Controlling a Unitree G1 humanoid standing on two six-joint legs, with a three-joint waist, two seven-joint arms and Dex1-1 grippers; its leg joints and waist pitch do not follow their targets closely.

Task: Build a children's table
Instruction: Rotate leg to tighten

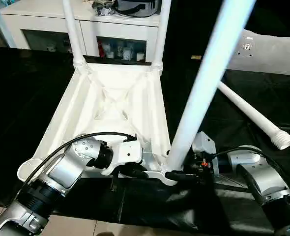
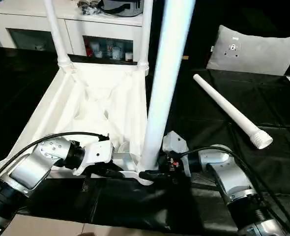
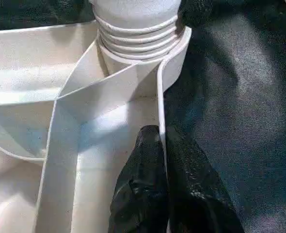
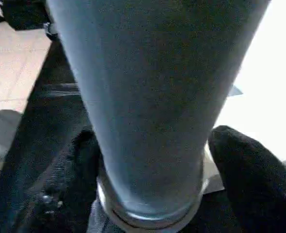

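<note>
Two pincers low at near corner, left pincer (image 3: 163, 160) pinching rim (image 3: 160, 97)

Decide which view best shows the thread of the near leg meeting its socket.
The left wrist view: the leg's ridged thread sits half-entered in the socket, close up. The eye views show that leg cut off at the top, its joint small. The right wrist view shows its shaft base.

You've got the top (image 1: 110, 105) upside down w/ 2 legs (image 1: 72, 32) in far sockets, 1 leg (image 1: 204, 83) in the near right socket, spare leg (image 1: 253, 115) lying to its right, cushion (image 2: 255, 49) behind.
</note>
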